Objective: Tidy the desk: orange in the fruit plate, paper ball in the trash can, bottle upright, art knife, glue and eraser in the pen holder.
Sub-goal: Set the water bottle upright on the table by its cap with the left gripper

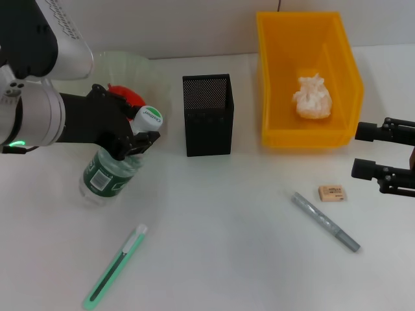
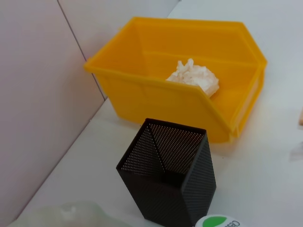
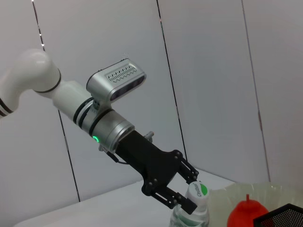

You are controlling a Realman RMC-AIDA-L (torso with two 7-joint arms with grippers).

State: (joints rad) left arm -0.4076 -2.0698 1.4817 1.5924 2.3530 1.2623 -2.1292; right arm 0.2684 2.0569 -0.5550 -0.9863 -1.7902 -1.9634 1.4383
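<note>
My left gripper is shut on the neck of the clear bottle, which has a green label and a white-green cap. The bottle stands tilted on the table. The right wrist view shows the same grip on the bottle. A red-orange fruit lies in the translucent plate behind it. The paper ball lies in the yellow bin. The black mesh pen holder stands mid-table. The green art knife, grey glue stick and eraser lie on the table. My right gripper is open and empty at the right edge.
The left wrist view shows the pen holder, the yellow bin with the paper ball and the bottle cap. A grey wall runs behind the table.
</note>
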